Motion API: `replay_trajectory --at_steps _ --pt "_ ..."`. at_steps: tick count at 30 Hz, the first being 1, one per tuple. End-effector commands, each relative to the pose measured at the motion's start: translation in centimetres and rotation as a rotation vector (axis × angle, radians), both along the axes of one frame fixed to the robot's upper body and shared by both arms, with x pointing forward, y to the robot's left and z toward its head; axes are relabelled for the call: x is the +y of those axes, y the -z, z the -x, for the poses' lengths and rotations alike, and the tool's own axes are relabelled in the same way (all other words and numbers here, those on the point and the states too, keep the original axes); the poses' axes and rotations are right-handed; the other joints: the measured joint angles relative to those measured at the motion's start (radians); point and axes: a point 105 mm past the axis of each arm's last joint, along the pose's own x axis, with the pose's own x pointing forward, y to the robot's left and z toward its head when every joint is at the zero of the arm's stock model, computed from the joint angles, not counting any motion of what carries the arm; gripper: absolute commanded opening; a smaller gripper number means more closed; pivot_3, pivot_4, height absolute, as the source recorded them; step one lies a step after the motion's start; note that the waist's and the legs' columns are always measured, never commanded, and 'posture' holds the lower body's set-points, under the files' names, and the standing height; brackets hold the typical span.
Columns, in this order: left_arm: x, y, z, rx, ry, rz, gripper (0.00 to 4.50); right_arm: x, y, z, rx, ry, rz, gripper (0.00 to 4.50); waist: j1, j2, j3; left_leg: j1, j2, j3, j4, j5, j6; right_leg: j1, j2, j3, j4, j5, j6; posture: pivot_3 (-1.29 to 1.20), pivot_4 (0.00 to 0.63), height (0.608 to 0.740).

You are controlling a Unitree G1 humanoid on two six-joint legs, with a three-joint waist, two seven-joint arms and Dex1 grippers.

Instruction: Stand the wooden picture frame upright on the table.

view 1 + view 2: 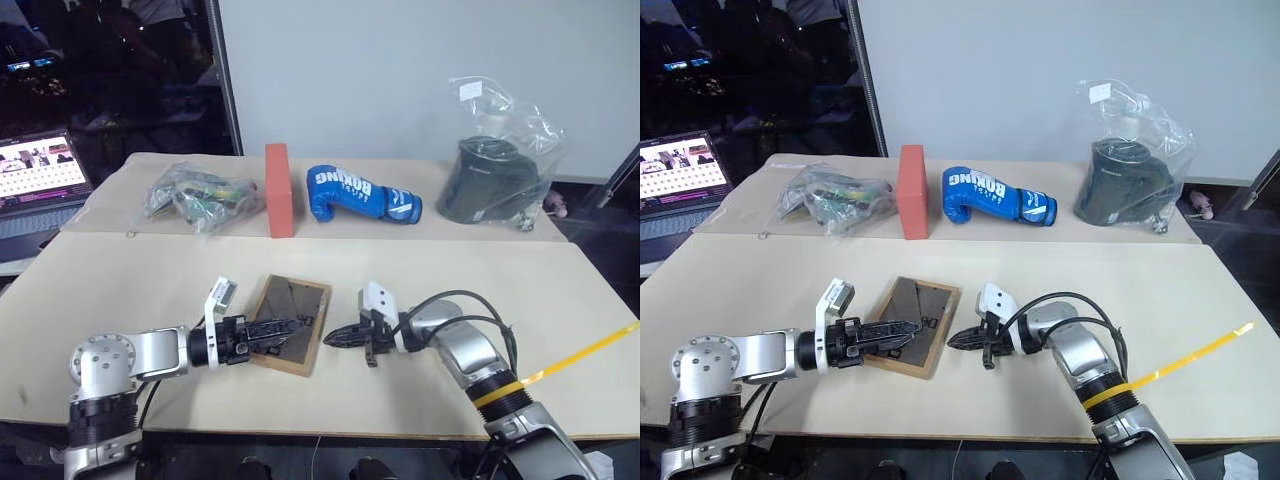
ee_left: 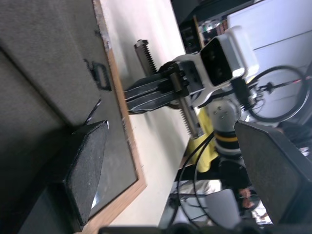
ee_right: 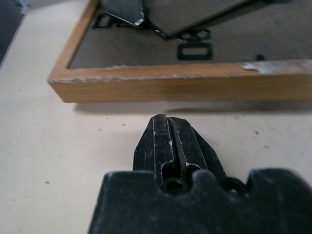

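Along the far side, four things stand in a row. Furthest left is a crumpled clear plastic bag (image 1: 200,196) holding greenish and dark items. Just beside it, a red-orange rectangular block (image 1: 279,190) stands upright on its narrow end. Next comes a blue boxing glove with white lettering (image 1: 360,195), lying on its side, its cuff pointing right. Well apart to the right, a dark grey rounded object (image 1: 488,182) sits inside a loose clear plastic bag. At the far left edge, an open laptop (image 1: 40,172) shows a lit screen. A yellow strip of tape (image 1: 585,352) runs diagonally at the lower right.
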Motion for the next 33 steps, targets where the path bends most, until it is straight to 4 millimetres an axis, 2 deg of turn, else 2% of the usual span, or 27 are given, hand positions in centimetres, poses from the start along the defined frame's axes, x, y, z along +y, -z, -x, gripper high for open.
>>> replay_trajectory --at_steps 1,3,8,12,16,20,23,25,28,33 --pt "0.6 0.5 0.6 0.044 0.000 0.004 4.46 0.3 -1.1 -0.4 -0.053 0.000 -0.012 0.00 -0.005 0.000 0.000 0.000 0.000 0.000 0.000 0.000 0.000 0.000 0.000 0.000 0.000 0.000 0.000 0.00 0.150 0.660" --pt "0.9 0.3 0.7 0.027 -0.020 -0.017 4.46 0.3 -1.1 -0.5 -0.052 0.004 -0.013 0.00 -0.007 0.000 0.000 0.000 0.000 0.000 0.000 0.000 0.000 0.000 0.000 0.000 0.000 0.000 0.000 0.00 0.150 0.660" --pt "5.5 -1.6 0.6 0.002 -0.133 -0.060 4.46 -0.1 -1.1 -0.6 -0.046 0.012 -0.010 0.00 -0.015 -0.002 0.001 -0.001 0.000 0.000 -0.001 0.000 0.000 -0.002 0.000 0.000 0.000 0.000 0.000 0.00 0.150 0.660" --pt "9.1 -3.3 1.9 -0.007 -0.180 -0.112 4.46 -0.7 -1.1 -0.4 -0.039 -0.001 0.003 0.00 -0.010 -0.005 0.003 -0.001 0.000 0.000 -0.001 0.000 0.000 -0.004 0.000 0.000 0.000 -0.001 -0.001 0.00 0.150 0.660" --pt "9.9 -2.8 1.7 0.016 -0.203 -0.179 4.46 -0.8 -1.2 -0.3 -0.042 -0.016 0.011 0.00 -0.001 -0.006 0.003 -0.004 0.000 0.000 -0.001 0.000 -0.001 -0.005 0.000 0.000 0.000 -0.001 -0.001 0.00 0.150 0.660" --pt "6.9 -0.6 0.9 0.018 -0.135 -0.197 4.46 -0.4 -1.7 -0.3 -0.056 -0.031 0.013 0.00 0.002 -0.006 0.003 -0.004 0.000 0.000 -0.001 -0.001 -0.001 -0.005 0.000 0.000 -0.001 -0.001 -0.001 0.00 0.150 0.660" --pt "6.1 1.8 -0.2 0.037 -0.143 -0.270 4.46 -0.2 -2.0 -0.2 -0.063 -0.035 0.008 0.00 0.000 -0.006 0.004 -0.005 0.000 0.000 -0.001 -0.001 -0.001 -0.006 0.000 0.000 -0.001 -0.001 -0.001 0.00 0.150 0.660" --pt "5.1 2.6 -0.8 0.037 -0.122 -0.268 4.46 -0.2 -2.3 0.0 -0.065 -0.038 0.004 0.00 0.004 -0.005 0.003 -0.005 0.000 0.000 -0.002 -0.001 -0.001 -0.006 0.000 0.000 -0.001 -0.001 -0.001 0.00 0.150 0.660" --pt "3.1 2.7 -1.4 0.028 -0.055 -0.224 4.46 -0.3 -2.4 0.2 -0.067 -0.039 0.002 0.00 0.016 -0.004 0.003 -0.004 0.000 0.000 -0.001 0.000 -0.002 -0.004 0.000 0.000 -0.001 -0.001 -0.001 0.00 0.150 0.660" --pt "1.0 1.4 -1.4 0.010 0.006 -0.090 4.46 -0.8 -2.4 0.3 -0.065 -0.020 0.008 0.00 0.025 -0.004 0.003 -0.004 0.000 0.000 -0.001 0.000 -0.002 -0.004 0.000 0.000 -0.003 -0.001 -0.001 0.00 0.150 0.660"
